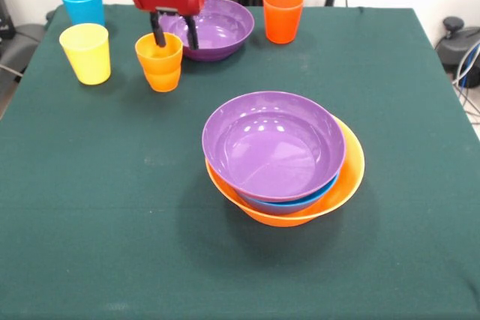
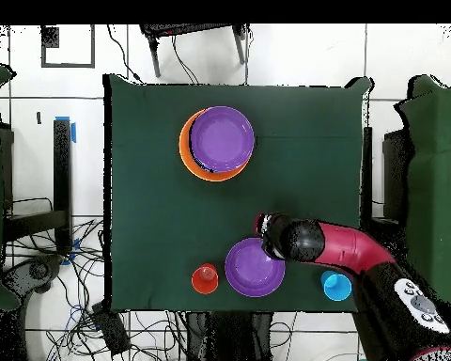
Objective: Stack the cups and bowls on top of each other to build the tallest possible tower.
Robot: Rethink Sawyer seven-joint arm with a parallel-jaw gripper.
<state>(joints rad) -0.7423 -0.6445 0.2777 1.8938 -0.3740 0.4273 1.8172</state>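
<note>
Three bowls form the tower (image 1: pixel 283 159); the claw (image 1: pixel 174 37), fingers spread, straddles the orange cup's (image 1: pixel 160 61) rim; other cups wait.

A robotics lab, by every sign: a table (image 2: pixel 154 188) draped in dark green cloth stands on a pale tiled floor (image 2: pixel 60 56), loose cables (image 2: pixel 69 310) tangle beside the table, and the red and black arm (image 2: pixel 351 249) reaches over its edge.
</note>
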